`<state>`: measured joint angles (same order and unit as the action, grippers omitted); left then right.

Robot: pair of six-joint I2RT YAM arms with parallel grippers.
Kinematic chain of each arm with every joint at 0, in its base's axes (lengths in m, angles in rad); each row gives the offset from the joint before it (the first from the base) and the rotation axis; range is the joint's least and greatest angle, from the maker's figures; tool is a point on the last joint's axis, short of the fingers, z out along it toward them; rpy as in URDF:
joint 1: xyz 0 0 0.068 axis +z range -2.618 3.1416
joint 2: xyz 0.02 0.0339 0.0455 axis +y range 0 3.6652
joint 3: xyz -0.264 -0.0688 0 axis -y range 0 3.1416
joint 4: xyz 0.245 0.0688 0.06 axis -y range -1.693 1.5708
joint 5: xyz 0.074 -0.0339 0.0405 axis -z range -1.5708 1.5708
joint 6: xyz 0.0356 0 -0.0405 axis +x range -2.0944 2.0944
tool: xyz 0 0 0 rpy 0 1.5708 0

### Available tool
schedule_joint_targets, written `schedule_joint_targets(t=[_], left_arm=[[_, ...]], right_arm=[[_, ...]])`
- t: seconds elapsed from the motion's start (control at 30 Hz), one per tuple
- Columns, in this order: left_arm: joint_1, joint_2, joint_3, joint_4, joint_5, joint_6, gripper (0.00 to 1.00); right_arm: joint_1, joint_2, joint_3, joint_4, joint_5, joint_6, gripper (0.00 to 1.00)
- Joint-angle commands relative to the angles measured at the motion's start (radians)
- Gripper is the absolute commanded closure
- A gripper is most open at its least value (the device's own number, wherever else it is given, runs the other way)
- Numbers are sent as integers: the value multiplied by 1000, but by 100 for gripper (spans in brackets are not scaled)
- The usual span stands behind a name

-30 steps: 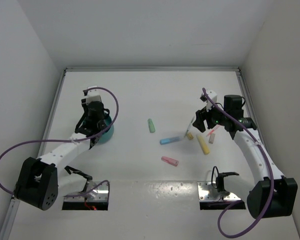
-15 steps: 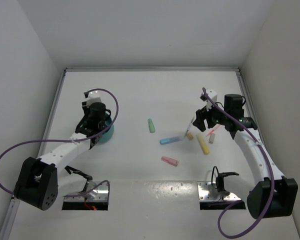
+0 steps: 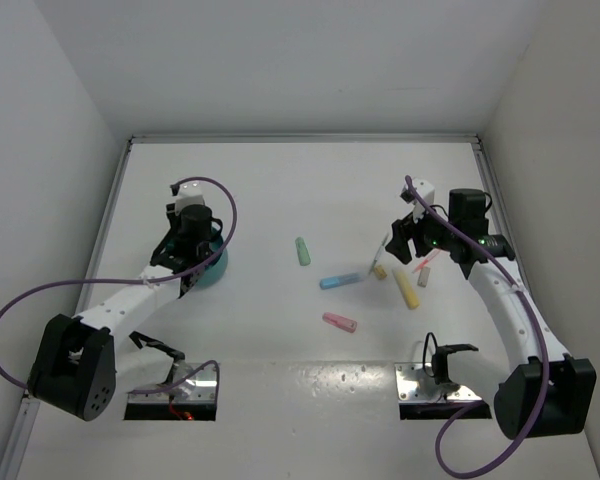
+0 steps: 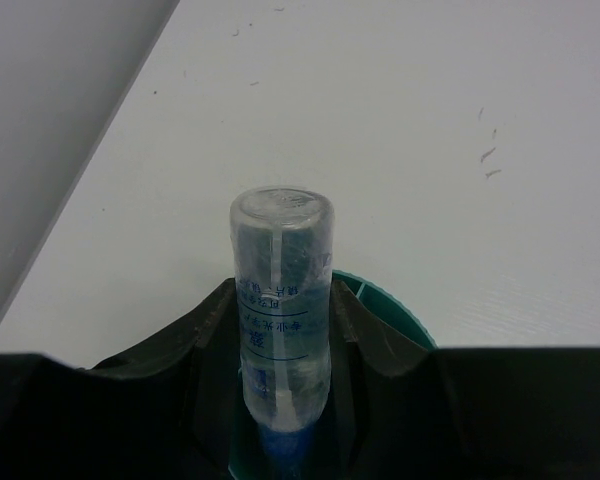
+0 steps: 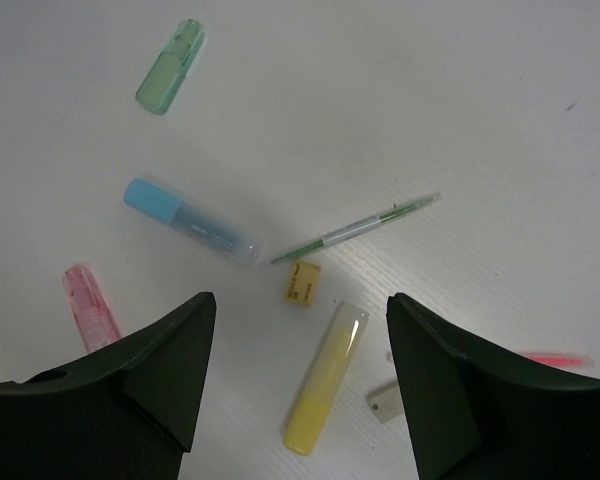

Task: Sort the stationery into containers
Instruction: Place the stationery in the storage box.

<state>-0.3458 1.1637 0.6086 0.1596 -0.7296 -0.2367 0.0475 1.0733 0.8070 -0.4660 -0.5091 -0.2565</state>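
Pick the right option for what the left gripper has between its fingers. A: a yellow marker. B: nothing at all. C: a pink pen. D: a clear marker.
D: in the left wrist view the left gripper is clamped on a clear marker, with the rim of the teal holder showing right beside it.

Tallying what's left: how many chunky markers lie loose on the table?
4: green marker farthest out, blue marker by the thin green pen, pink marker closest in, yellow marker near the small yellow block. Others may hide in the teal holder.
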Motion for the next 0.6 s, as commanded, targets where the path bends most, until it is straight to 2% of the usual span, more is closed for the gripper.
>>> schedule_joint_targets(t=[0.0,0.33,0.57], left_arm=[[-7,-4,39,5,10,4,79],[-7,-4,39,-5,21,4,71],[-7,-4,48,-14,21,4,58]], right_arm=[[-3,-18,43,10,-23,-12,30],[-3,-18,43,10,-23,-12,30],[-3,-18,43,10,-23,-12,30]])
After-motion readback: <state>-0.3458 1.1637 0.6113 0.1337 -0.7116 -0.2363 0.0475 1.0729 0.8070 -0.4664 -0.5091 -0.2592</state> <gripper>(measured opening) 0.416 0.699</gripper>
